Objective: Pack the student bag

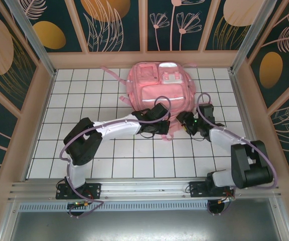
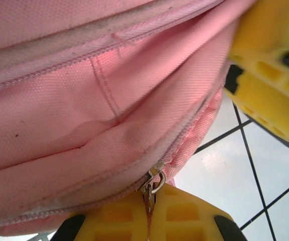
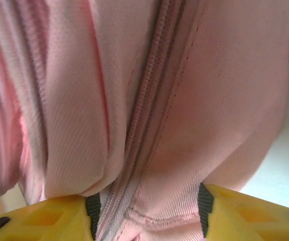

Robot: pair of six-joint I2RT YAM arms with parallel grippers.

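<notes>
In the overhead view, the student bag [image 1: 159,83] is seen lying flat on the white gridded table [image 1: 84,100], at the far middle, with its front pockets turned upward. It is approached by both arms at its near edge.

On the left, the left gripper [image 2: 148,201] is brought right against the bag's near edge. In its wrist view, its two yellow fingers are pressed together, and the metal zipper pull [image 2: 153,183] is pinched between them. The pull hangs from the end of a zip seam that is seen running across the pink fabric just above the fingertips. The bag is thus held by its zipper pull alone, with its body bulging above and beyond this gripper. At the upper right of the same view, the other arm's yellow fingers [image 2: 265,60] are seen just beside the bag's edge.

On the right, the right gripper [image 3: 144,211] is set against the same near edge, close to the left one. Its jaws are held partly apart. Pink fabric and a closed zip line [image 3: 144,100] are seen lying in the gap between them, and no firm pinch on the fabric can be made out.
</notes>
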